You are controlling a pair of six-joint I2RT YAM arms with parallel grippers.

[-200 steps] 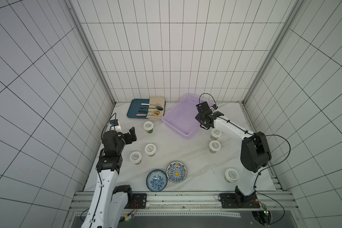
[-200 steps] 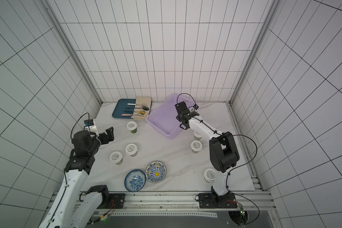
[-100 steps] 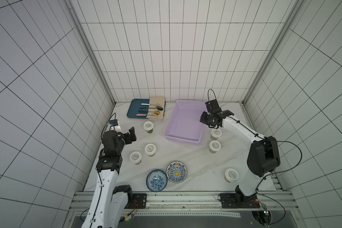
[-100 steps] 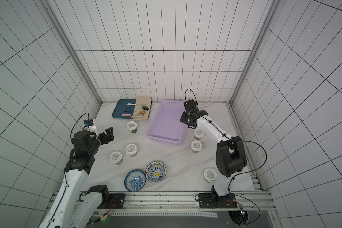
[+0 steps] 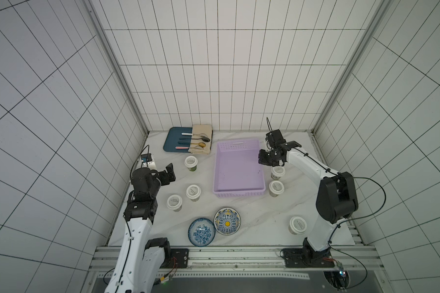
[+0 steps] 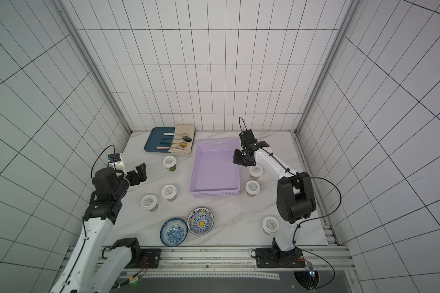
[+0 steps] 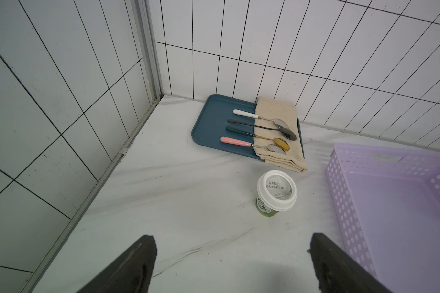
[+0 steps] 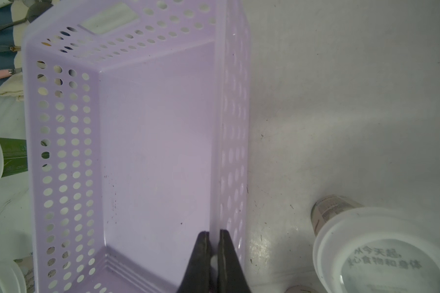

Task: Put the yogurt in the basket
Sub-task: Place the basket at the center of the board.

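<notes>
**Top views.** The basket [image 5: 239,175] lies at centre frame on the tabletop [image 5: 254,228] and is empty. Six cups stand upright outside it: three to its left, two just beside its right wall, one at lower right. The right fingers [image 5: 262,161] sit on the basket's right wall. The left fingers [image 5: 169,169] hang at left of frame, near the upper-left cup [image 5: 191,162] but apart from it.

**Left wrist.** The left fingers [image 7: 132,263] are spread wide at the bottom edge and hold nothing. The upper-left cup [image 7: 276,190] stands ahead of them, right of centre and well clear. The basket [image 7: 391,192] fills the right edge.

**Right wrist.** The right fingers [image 8: 201,258] are narrow, pinching the basket's wall rim at lower centre. One cup [image 8: 381,253] sits at lower right, outside the wall and apart from them.

**Handling, as judged.** The cups look light, stiff and smooth, with a wide lid overhanging a tapering body. The best hold is across the body just under the lid, so the rim checks any slip. They are likely to tip if nudged.
</notes>
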